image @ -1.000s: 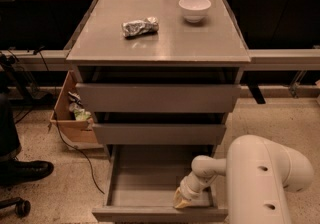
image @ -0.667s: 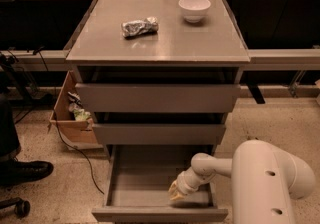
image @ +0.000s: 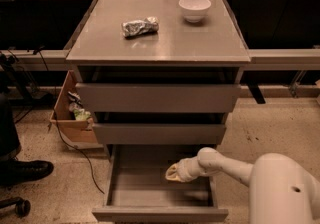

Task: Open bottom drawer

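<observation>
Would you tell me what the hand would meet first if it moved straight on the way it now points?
Most likely the left wall of the open bottom drawer. The hand is inside the drawer, pointing left, with nothing visible between it and that wall, though depth is unclear.

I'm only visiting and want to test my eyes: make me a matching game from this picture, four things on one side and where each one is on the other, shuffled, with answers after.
Things
1. white bowl
2. crumpled foil packet
3. gripper
4. cardboard box

Places
A. on the floor, left of the cabinet
B. inside the pulled-out bottom drawer
C. on the cabinet's top, back right
D. on the cabinet's top, left of the bowl and nearer the front

Pairs: 1-C, 2-D, 3-B, 4-A
</observation>
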### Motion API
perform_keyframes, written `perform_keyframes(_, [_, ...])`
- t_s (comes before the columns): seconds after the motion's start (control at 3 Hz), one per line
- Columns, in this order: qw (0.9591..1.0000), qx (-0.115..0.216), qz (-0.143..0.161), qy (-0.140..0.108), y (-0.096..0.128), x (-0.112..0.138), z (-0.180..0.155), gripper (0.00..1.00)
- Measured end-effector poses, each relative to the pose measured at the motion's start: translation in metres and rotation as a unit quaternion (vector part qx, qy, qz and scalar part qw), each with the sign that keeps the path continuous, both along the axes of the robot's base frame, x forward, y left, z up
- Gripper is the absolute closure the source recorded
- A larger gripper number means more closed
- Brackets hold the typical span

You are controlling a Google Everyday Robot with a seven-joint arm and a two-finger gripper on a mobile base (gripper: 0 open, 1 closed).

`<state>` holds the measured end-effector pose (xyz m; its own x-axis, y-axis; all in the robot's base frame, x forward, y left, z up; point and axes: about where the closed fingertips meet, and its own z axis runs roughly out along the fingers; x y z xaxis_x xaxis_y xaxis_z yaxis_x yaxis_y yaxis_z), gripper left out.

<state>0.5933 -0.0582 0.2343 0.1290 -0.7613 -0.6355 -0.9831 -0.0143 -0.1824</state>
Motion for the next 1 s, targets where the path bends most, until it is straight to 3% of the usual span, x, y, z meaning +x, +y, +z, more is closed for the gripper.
perform_keyframes(0.33, [0.9992,-0.002,-0.027,-0.031,-0.026,0.013,0.018,1.0])
perform_keyframes(0.67, [0.9967,-0.025,-0.042,-0.065,-0.055,0.025,0.045,1.0])
perform_keyframes(1.0, [0.9963,-0.027,-0.043,-0.07,-0.057,0.028,0.05,1.0])
